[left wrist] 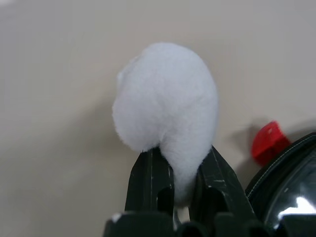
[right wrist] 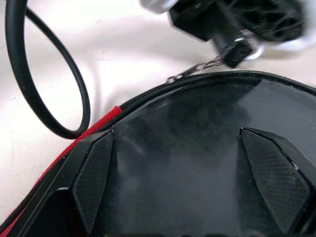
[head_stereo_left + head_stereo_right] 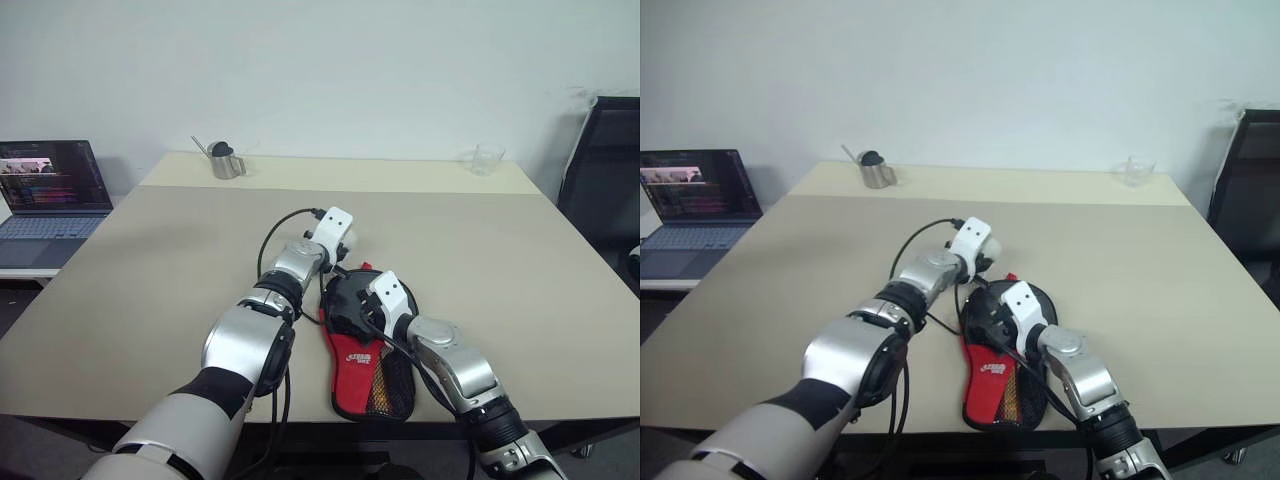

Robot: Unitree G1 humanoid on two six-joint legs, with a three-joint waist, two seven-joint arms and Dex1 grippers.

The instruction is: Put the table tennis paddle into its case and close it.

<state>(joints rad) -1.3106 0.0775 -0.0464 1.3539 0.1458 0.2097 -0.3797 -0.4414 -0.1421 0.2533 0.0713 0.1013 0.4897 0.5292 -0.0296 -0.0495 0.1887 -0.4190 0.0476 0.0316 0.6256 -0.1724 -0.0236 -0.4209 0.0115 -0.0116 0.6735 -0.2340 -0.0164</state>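
Beige surface (image 3: 150,260), wide and matte. The case (image 3: 365,345) lies near the front edge, centre-right, its red lower part almost at the edge; open room to the left, right and far side. Left hand (image 1: 174,190) sits just beyond the case's round black top, fingers pinched narrow on a soft white fluffy ball (image 1: 165,98). Right hand (image 2: 190,182) rests over the case's black upper part, fingers spread wide, gripping nothing. The table tennis paddle can't be told apart from the case in any view.

Head views: laptop (image 3: 50,200) on a side desk at far left, metal cup (image 3: 226,162) and clear glass (image 3: 487,158) near the far edge, black chair (image 3: 605,180) at right; black cable (image 3: 285,230) loops off the left wrist.

Left wrist view: ball's fuzzy nap, a small red tab (image 1: 268,143) beside the case's curved black rim.

Right wrist view: zip line along the case rim w/ a small metal chain pull (image 2: 190,71), smooth black fabric, red trim at the side, ribbed finger pads (image 2: 96,173).
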